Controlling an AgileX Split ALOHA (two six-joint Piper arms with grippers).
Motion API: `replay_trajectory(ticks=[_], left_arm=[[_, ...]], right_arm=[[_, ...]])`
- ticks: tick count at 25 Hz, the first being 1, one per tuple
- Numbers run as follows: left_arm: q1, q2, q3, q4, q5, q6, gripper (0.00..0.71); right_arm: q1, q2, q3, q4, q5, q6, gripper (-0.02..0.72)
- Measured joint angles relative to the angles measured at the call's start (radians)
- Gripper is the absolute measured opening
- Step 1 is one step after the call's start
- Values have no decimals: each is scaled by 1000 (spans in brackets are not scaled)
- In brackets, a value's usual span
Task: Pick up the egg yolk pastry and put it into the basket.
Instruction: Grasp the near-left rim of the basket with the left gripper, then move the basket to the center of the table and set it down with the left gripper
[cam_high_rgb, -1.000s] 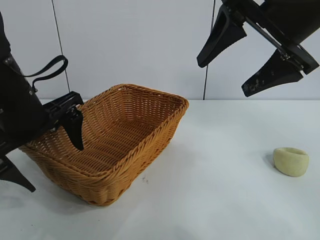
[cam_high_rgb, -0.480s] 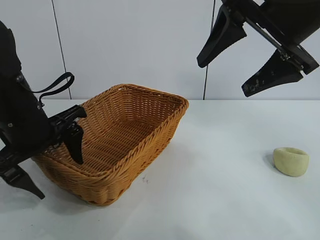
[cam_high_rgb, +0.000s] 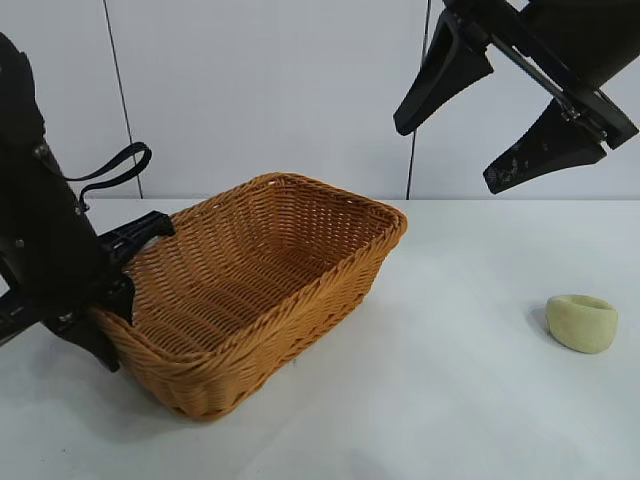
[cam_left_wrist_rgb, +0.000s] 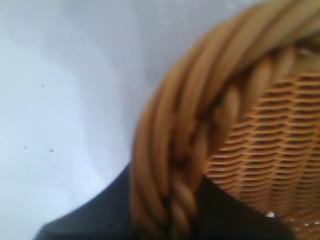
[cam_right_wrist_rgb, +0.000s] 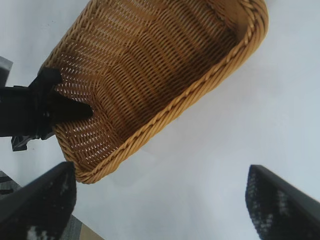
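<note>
So our left end effector (cam_high_rgb: 112, 320) just clamped onto the basket (cam_high_rgb: 300, 280) rim and swung it toward the egg yolk pastry (cam_high_rgb: 582, 322); right end effector (cam_high_rgb: 500, 115) hangs splayed wide.

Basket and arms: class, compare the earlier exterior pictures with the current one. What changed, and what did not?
The left gripper closed on the rim of the basket, one finger inside and one outside. The basket shifted to the right and turned a little, its far corner now nearer the middle of the table. The pastry stayed at the right; the right gripper stayed open, up high.
</note>
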Motion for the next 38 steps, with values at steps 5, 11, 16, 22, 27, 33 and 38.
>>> replay_trajectory(ticks=[5, 11, 16, 22, 27, 33, 38], left_arm=[[46, 6, -133, 1, 94, 124, 143], [131, 9, -212, 5, 186, 310, 143], [156, 21, -226, -29, 234, 460, 143], [158, 145, -372, -101, 374, 661, 143], [158, 215, -503, -30, 466, 765, 143], [146, 253, -545, -12, 470, 813, 143], [123, 303, -549, -12, 458, 823, 143]], right_arm=[[0, 0, 0, 0, 0, 0, 632], [0, 0, 0, 1, 0, 0, 632], [0, 0, 0, 1, 0, 0, 632], [0, 0, 0, 1, 2, 0, 632], [0, 0, 0, 1, 2, 0, 632], [0, 0, 0, 1, 2, 0, 632], [0, 0, 0, 1, 2, 0, 632]])
